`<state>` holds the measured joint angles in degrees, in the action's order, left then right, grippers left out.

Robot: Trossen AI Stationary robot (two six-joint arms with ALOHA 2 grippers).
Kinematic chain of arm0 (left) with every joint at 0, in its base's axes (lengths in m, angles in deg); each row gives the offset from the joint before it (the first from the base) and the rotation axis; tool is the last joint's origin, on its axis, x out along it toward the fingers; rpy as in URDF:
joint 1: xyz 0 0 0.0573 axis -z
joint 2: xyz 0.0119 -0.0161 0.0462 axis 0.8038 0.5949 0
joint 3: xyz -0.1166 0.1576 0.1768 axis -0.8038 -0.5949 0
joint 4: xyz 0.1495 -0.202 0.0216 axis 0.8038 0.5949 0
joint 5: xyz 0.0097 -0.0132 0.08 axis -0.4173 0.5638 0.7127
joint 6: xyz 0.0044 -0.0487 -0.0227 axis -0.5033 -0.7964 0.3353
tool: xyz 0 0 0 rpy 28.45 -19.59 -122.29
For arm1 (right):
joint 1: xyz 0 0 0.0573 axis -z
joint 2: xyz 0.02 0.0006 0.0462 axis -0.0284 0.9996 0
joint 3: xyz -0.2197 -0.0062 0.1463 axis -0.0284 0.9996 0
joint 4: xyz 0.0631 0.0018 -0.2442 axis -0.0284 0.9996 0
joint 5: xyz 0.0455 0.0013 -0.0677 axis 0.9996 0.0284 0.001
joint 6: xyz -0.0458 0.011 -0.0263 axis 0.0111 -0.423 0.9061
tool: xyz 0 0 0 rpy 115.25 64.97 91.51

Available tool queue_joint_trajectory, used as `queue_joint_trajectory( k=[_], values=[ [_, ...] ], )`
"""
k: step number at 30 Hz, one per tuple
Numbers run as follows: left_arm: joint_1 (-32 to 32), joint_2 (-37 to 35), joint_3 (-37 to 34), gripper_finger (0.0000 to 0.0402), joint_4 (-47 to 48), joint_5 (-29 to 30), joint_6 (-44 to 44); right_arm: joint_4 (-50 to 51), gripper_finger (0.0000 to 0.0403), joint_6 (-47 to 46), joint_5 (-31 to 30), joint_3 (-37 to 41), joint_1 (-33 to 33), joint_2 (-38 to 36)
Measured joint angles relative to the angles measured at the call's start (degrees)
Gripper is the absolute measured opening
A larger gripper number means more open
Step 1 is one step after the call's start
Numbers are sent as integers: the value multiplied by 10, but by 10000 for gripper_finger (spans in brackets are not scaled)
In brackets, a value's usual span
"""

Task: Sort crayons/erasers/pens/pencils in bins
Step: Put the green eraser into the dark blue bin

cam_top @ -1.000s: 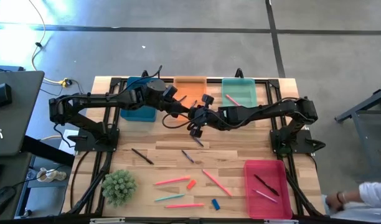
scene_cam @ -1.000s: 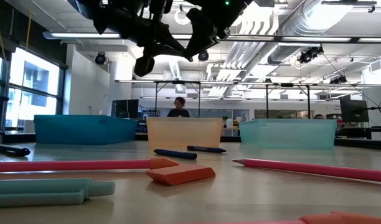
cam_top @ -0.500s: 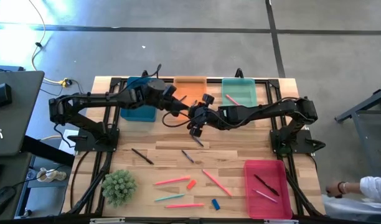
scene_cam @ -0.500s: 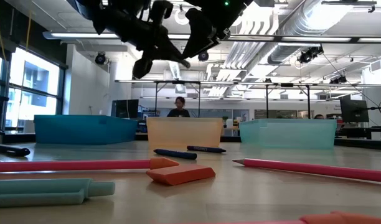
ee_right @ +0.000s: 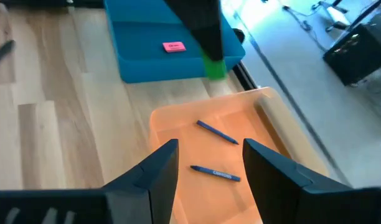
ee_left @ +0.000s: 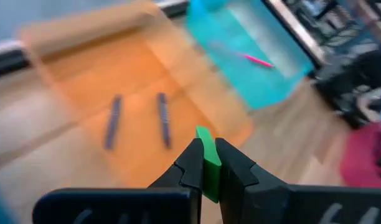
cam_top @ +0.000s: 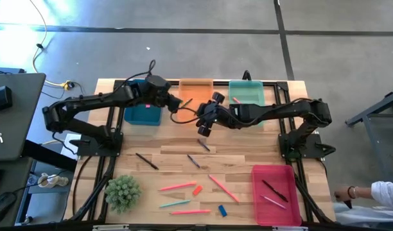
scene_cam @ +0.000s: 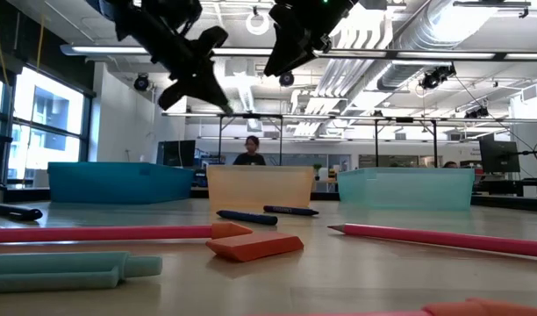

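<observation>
Green eraser (ee_left: 206, 163) pinched in left gripper (ee_left: 206, 177); two crayons (ee_right: 217, 132) in orange bin (ee_right: 274, 134); right gripper (ee_right: 204, 163) spread, empty.

Four bins (cam_top: 199, 90), two arms, one plant (cam_top: 122, 192)

The high view looks straight down from well above; you see the whole table (cam_top: 183, 154) and both arms. The low view sits at table-top height, facing level across the table toward the room, with near items large at 6 o'clock. The left wrist view looks forward past its own fingers (ee_left: 192, 163), close above the orange bin (ee_left: 125, 106). The right wrist view also faces forward, near the same orange bin (ee_right: 265, 168), with the blue bin (ee_right: 159, 53) at 12 o'clock. Both wrist views share the orange bin and its two crayons (ee_right: 216, 173); the low view shares that bin too.
</observation>
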<state>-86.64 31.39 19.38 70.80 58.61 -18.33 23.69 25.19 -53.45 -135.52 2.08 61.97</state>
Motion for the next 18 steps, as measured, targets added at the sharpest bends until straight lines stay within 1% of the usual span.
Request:
queue_joint_trajectory(
  k=[7, 14, 18],
  values=[
    [-18, -62, 0, 10, 113, 79, 25, 3, 172, 1, 21, 0, 10, 0],
    [-32, -125, 0, 10, 263, 161, 40, 3, 172, 0, 35, 0, 11, 0],
    [-33, -147, 0, 10, 337, 191, 40, 3, 172, -28, 52, 0, 11, 0]
  ],
)
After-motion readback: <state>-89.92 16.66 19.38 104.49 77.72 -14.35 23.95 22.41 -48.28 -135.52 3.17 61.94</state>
